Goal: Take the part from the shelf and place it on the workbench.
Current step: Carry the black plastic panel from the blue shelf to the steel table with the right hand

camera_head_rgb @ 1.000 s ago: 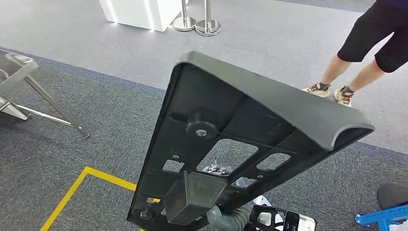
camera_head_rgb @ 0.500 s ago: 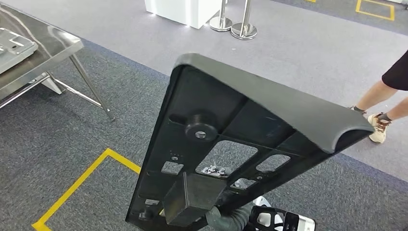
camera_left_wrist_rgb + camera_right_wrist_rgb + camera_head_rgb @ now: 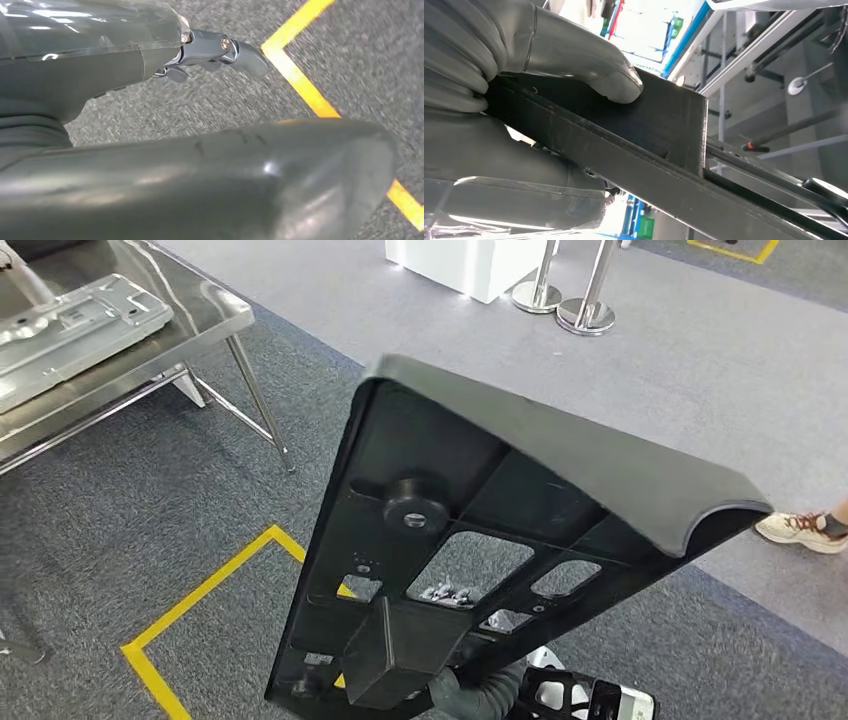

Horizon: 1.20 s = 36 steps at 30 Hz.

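So my right hand (image 3: 524,115) gripped the black part (image 3: 480,530) at its near, low end: thumb (image 3: 589,65) pressed on the flat face of the blocky boss, the other fingers curled under the rail opposite, part clamped between them. From the head view the part rose up and away from me, tilted, ribbed underside with cut-outs and a round knob facing the camera, rounded lip at the far high end. It hung in the air over the grey carpet (image 3: 150,510), touching no surface. My right wrist cover (image 3: 480,695) showed just under the part's low end, the fingers mostly hidden behind the boss.

My left hand (image 3: 210,50) was apart from the part, holding nothing; fingers looked loosely bent, and I could not tell more, as the wrist view was blurred and mostly taken by the thumb. It hung over carpet beside a yellow floor line (image 3: 300,80).

Steel surface (image 3: 215,310) stood off to the far left, well apart from the part, with a silver metal panel (image 3: 70,325) lying on it. Yellow line corner (image 3: 200,595) on the floor under the part's left side. A person's shoe (image 3: 800,530) at the right edge, white stand (image 3: 460,265) and chrome posts (image 3: 565,295) far back.
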Motion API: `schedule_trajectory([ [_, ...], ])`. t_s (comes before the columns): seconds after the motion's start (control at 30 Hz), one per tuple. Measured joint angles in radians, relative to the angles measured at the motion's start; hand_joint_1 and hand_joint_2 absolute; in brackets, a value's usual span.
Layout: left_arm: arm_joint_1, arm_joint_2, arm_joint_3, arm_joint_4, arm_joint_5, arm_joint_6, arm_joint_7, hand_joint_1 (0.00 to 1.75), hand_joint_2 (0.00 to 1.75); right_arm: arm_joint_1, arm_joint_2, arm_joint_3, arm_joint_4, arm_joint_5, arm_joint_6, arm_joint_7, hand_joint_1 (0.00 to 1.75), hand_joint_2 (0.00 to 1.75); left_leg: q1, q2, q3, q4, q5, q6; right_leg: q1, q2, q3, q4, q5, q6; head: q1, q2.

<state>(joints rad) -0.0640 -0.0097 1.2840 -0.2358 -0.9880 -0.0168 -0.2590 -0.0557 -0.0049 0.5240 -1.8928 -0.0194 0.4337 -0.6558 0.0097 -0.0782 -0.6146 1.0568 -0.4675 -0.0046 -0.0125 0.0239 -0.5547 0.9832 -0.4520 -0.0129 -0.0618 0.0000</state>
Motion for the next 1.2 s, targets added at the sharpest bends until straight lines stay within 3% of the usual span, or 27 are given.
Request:
schedule_trajectory([
  [0.07,-0.005,0.001,0.0,0.0,0.0,0.0,0.0,0.0,0.0,0.001,0.0,0.001,0.0,0.0,0.0,0.0,1.75,1.75,0.001,0.053,-0.061,0.127,-0.066,-0.006,0.002,-0.029,0.004,-0.004,-0.001,-0.006,0.0,0.0],
  [0.13,-0.007,0.001,0.0,0.0,0.0,0.0,0.0,0.0,0.0,0.003,0.0,0.001,0.0,0.0,0.0,0.0,1.75,1.75,0.005,0.066,-0.112,0.23,-0.1,-0.014,0.002,-0.055,0.004,-0.003,-0.004,-0.006,0.0,0.0],
  [0.17,-0.006,0.001,0.0,0.0,0.0,0.0,0.0,0.0,0.0,0.003,0.0,0.001,0.0,0.0,0.0,0.0,1.75,1.75,0.008,0.069,-0.109,0.228,-0.087,-0.017,0.002,-0.065,0.006,-0.003,-0.006,-0.004,0.0,0.0],
  [0.2,-0.004,0.001,0.0,0.0,0.0,0.0,0.0,0.0,0.0,0.003,0.0,0.001,0.001,0.0,0.0,0.0,1.75,1.75,0.01,0.073,-0.084,0.183,-0.058,-0.018,0.002,-0.075,0.008,-0.001,-0.008,-0.001,0.0,0.0],
  [0.23,-0.003,0.002,0.0,0.0,0.0,0.0,0.0,0.0,0.0,0.002,0.0,0.001,0.001,0.0,0.0,0.0,1.75,1.75,0.012,0.082,-0.043,0.108,-0.022,-0.019,0.001,-0.083,0.011,0.001,-0.012,0.003,0.0,0.0],
  [0.3,-0.005,0.003,0.0,0.0,0.0,0.0,0.0,0.0,0.0,0.002,0.0,0.001,0.0,0.0,0.0,0.0,1.75,1.75,0.008,0.099,0.023,-0.015,0.016,-0.011,0.004,-0.095,0.014,0.007,-0.02,0.013,0.0,0.0],
  [0.4,-0.002,0.002,0.0,0.0,0.0,0.0,0.0,0.0,0.0,0.001,0.0,0.001,0.0,0.001,0.0,0.0,1.75,1.75,0.002,0.095,0.035,-0.046,0.016,0.01,0.008,-0.105,0.015,0.011,-0.024,0.029,0.0,0.0],
  [0.47,0.0,0.002,0.0,0.0,0.0,0.0,0.0,0.0,0.0,0.001,0.0,0.001,0.0,0.001,0.0,0.0,1.75,1.75,0.004,0.086,0.036,-0.049,0.019,0.022,0.004,-0.093,0.012,0.024,-0.036,0.04,0.0,0.0],
  [0.53,-0.003,0.002,0.0,0.0,0.0,0.0,0.0,0.0,0.0,0.001,0.0,0.001,0.0,0.001,0.0,0.0,1.75,1.75,0.006,0.078,0.038,-0.052,0.022,0.032,-0.001,-0.057,-0.026,0.107,-0.086,0.047,0.0,0.0],
  [0.6,-0.006,0.002,0.0,0.0,0.0,0.0,0.0,0.0,0.0,0.002,-0.001,0.001,0.0,0.001,0.0,0.0,1.75,1.75,0.002,0.07,0.037,-0.052,0.021,0.037,-0.001,-0.033,-0.099,0.25,-0.148,0.049,0.0,0.0],
  [0.63,-0.006,0.002,0.0,0.0,0.0,0.0,0.0,0.0,0.0,0.003,-0.002,0.001,0.001,0.001,0.0,0.0,1.75,1.75,0.0,0.062,0.037,-0.052,0.021,0.038,0.0,-0.03,-0.128,0.301,-0.161,0.049,0.0,0.0],
  [0.67,-0.006,0.002,0.0,0.0,0.0,0.0,0.0,0.0,0.0,0.003,-0.002,0.001,0.001,0.001,0.0,0.0,1.75,1.75,-0.002,0.053,0.038,-0.052,0.021,0.039,0.0,-0.028,-0.139,0.314,-0.151,0.046,0.0,0.0],
  [0.7,-0.006,0.002,0.0,0.0,0.002,0.004,0.002,0.0,0.0,0.002,-0.002,0.001,0.002,0.001,0.0,0.0,1.75,1.75,-0.004,0.042,0.039,-0.051,0.021,0.039,0.0,-0.025,-0.128,0.283,-0.122,0.041,0.0,0.0],
  [0.73,-0.007,0.002,0.001,0.0,0.007,0.01,0.005,0.0,0.0,0.0,-0.002,0.001,0.003,0.001,0.002,0.0,1.75,1.75,-0.006,0.029,0.041,-0.051,0.021,0.039,0.001,-0.014,-0.099,0.217,-0.081,0.034,0.0,0.0],
  [0.8,-0.01,0.0,0.004,0.0,0.023,0.029,0.016,0.0,0.0,-0.01,-0.004,0.003,0.016,0.0,0.006,0.0,1.75,1.75,-0.007,0.007,0.041,-0.051,0.022,0.035,0.003,0.031,-0.035,0.078,-0.022,0.018,0.0,0.0],
  [0.87,-0.012,-0.001,0.01,0.0,0.037,0.04,0.024,0.0,0.0,-0.023,-0.007,0.006,0.033,-0.002,0.01,0.0,1.75,1.75,-0.002,-0.014,0.035,-0.051,0.026,0.025,0.007,0.049,-0.01,0.022,-0.01,0.011,0.0,0.0],
  [0.93,-0.01,0.0,0.015,0.0,0.041,0.042,0.026,0.0,0.0,-0.032,-0.009,0.008,0.047,-0.005,0.012,0.0,1.75,1.75,0.001,-0.032,0.03,-0.054,0.03,0.013,0.007,0.023,-0.007,0.013,-0.006,0.009,0.0,0.0],
  [0.97,-0.008,0.001,0.018,0.0,0.042,0.042,0.027,0.0,0.0,-0.037,-0.009,0.009,0.052,-0.007,0.012,0.0,1.75,1.75,0.0,-0.023,0.027,-0.048,0.025,0.008,0.005,0.011,-0.002,0.005,-0.002,0.006,0.0,0.0],
  [1.03,-0.008,0.002,0.023,0.0,0.042,0.044,0.026,0.0,0.0,-0.046,-0.009,0.011,0.06,-0.012,0.013,0.0,1.75,1.75,-0.001,0.022,-0.003,0.014,-0.014,-0.001,0.0,-0.017,0.007,-0.01,0.002,-0.001,0.0,0.0],
  [1.07,-0.009,0.002,0.025,0.0,0.042,0.044,0.026,0.0,0.0,-0.048,-0.01,0.012,0.064,-0.013,0.013,0.0,1.75,1.75,0.0,0.047,-0.033,0.075,-0.046,-0.006,0.002,-0.031,0.009,-0.012,0.002,-0.004,0.0,0.0],
  [1.13,-0.009,0.003,0.027,0.0,0.043,0.044,0.026,0.0,0.0,-0.049,-0.01,0.012,0.074,-0.015,0.013,0.0,1.75,1.75,0.005,0.064,-0.094,0.198,-0.095,-0.017,0.004,-0.059,0.009,-0.011,-0.001,-0.007,0.0,0.0],
  [1.17,-0.007,0.003,0.028,0.0,0.043,0.044,0.025,0.0,0.0,-0.049,-0.01,0.012,0.079,-0.015,0.014,0.0,1.75,1.75,0.008,0.068,-0.104,0.221,-0.095,-0.021,0.004,-0.072,0.009,-0.01,-0.003,-0.006,0.0,0.0],
  [1.2,-0.005,0.004,0.029,0.0,0.043,0.044,0.025,0.0,0.0,-0.049,-0.01,0.012,0.084,-0.015,0.014,0.0,1.75,1.75,0.011,0.072,-0.094,0.202,-0.077,-0.025,0.004,-0.084,0.01,-0.008,-0.005,-0.004,0.0,0.0],
])
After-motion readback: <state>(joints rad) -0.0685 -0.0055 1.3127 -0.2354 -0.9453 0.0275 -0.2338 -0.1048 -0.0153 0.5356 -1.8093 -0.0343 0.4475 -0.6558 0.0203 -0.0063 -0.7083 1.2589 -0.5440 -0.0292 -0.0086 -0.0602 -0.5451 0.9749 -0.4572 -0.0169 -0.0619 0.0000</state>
